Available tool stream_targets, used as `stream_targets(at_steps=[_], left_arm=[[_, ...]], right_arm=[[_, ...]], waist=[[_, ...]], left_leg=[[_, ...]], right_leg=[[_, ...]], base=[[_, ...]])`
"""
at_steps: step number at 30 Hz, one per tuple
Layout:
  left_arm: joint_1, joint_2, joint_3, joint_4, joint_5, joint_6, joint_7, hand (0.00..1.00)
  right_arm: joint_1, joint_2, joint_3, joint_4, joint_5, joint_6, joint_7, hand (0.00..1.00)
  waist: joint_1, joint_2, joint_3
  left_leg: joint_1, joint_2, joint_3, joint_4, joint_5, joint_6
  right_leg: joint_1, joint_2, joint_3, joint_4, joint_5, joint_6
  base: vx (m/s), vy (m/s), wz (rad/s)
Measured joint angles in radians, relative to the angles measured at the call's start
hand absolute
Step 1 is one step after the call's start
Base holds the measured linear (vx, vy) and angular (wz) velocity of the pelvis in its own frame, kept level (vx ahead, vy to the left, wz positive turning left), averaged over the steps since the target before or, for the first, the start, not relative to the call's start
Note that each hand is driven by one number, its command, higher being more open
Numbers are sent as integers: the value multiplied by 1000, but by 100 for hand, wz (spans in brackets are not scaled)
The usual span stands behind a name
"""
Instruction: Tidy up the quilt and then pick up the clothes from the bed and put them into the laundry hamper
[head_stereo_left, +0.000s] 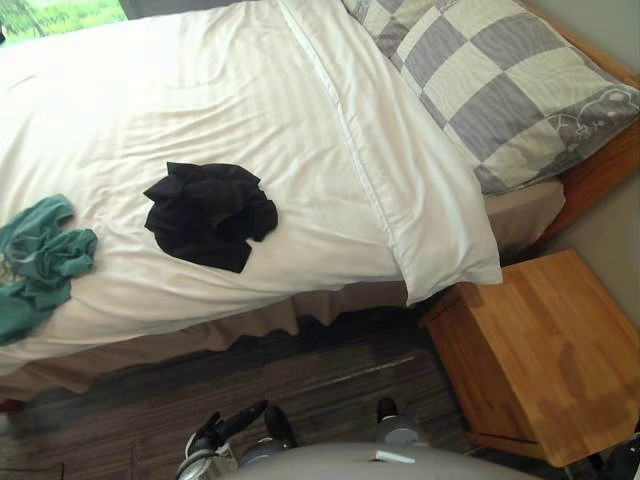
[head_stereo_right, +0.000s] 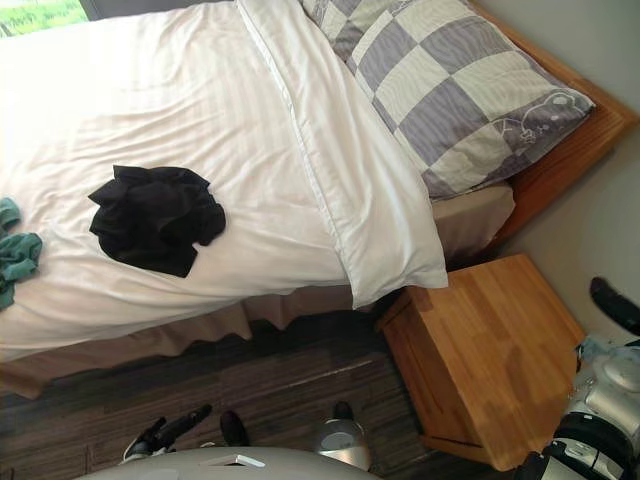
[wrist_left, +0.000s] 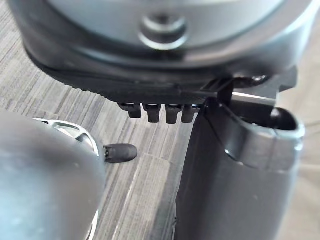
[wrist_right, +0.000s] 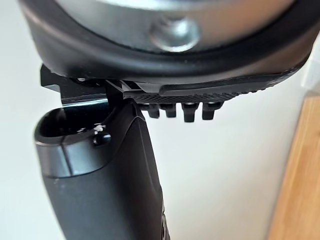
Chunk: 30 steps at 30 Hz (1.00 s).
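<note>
White quilt (head_stereo_left: 200, 110) covers the bed. It is lightly creased, and its near right corner overhangs beside the wooden nightstand (head_stereo_left: 545, 350). Checked pillow (head_stereo_left: 500, 90) lies far right. Black garment (head_stereo_left: 210, 213) sits bunched on the quilt toward the near edge. Green garment (head_stereo_left: 40, 262) lies at the left, close to that edge. Left hand (wrist_left: 235, 170) hangs low and right hand (wrist_right: 115, 180) points nearly level, fingers straight and apart, both empty.

Risk: a grasp on either garment may pinch the quilt beneath and drag it askew. The green garment may slide to the floor if nudged.
</note>
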<state>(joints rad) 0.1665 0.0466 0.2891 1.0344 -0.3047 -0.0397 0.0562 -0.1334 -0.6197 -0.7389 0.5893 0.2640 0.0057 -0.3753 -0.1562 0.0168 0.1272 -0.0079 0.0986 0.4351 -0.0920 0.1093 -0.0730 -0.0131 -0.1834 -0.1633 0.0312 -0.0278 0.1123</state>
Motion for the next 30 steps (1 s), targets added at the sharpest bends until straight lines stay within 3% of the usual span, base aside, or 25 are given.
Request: stream_targets(at_steps=[4,7,9,13,15,18,22,28,30], left_arm=[[1,-1,-8,2,1,2,7,100],[-3,2,-32,-2,1,3,6,100],[-21,0,-57,-8,2,1,5,100],[-56,2,-75,-27,1,-5,6,100],[-86,2,-83,-45,1,-9,6,100],[-91,2,-97,-67,-8,-40,6,100],[-101,17,-140,-86,-28,-56,3,100],[-127,27,-220,-102,-45,-74,-18,100],[-132,26,-236,-103,-47,-74,-22,100]], right_arm=[[-8,90,66,-154,19,-47,-29,0],[-65,178,186,-201,56,-83,-20,0],[-154,216,281,-201,152,-91,5,0],[-367,211,379,-187,235,-101,32,0],[-558,141,443,-98,277,-112,54,0],[-747,86,474,-45,341,-134,64,0],[-810,62,472,-36,350,-201,57,0],[-796,81,443,113,350,-202,42,0],[-751,103,441,45,330,-256,66,0]], waist=[[12,6,-4],[23,1,-3],[53,5,2],[64,17,68],[91,25,129],[109,45,165],[126,64,213],[138,126,280],[138,136,290]], left_leg=[[-2,7,0,0,0,0],[-12,11,-4,0,1,1],[-54,11,-10,1,20,14],[-121,13,-38,1,47,27],[-147,12,-54,0,60,34],[-215,9,-77,0,78,42],[-284,5,-91,0,93,48],[-364,-4,-64,1,99,50],[-373,-4,-51,1,101,48]], right_leg=[[-3,7,1,-1,2,2],[-10,11,-4,-2,10,3],[-36,13,-6,-7,36,-8],[-82,16,-26,-17,62,-17],[-99,16,-39,-17,72,-18],[-153,17,-58,-17,84,-19],[-214,13,-74,-10,89,-17],[-321,-2,-47,16,94,-12],[-341,-3,-30,18,94,-12]], base=[[0,5,-2],[11,-5,4],[38,-1,8],[-26,22,23],[-72,48,19],[-42,35,22],[-16,25,18],[4,23,-5],[31,-4,-22]])
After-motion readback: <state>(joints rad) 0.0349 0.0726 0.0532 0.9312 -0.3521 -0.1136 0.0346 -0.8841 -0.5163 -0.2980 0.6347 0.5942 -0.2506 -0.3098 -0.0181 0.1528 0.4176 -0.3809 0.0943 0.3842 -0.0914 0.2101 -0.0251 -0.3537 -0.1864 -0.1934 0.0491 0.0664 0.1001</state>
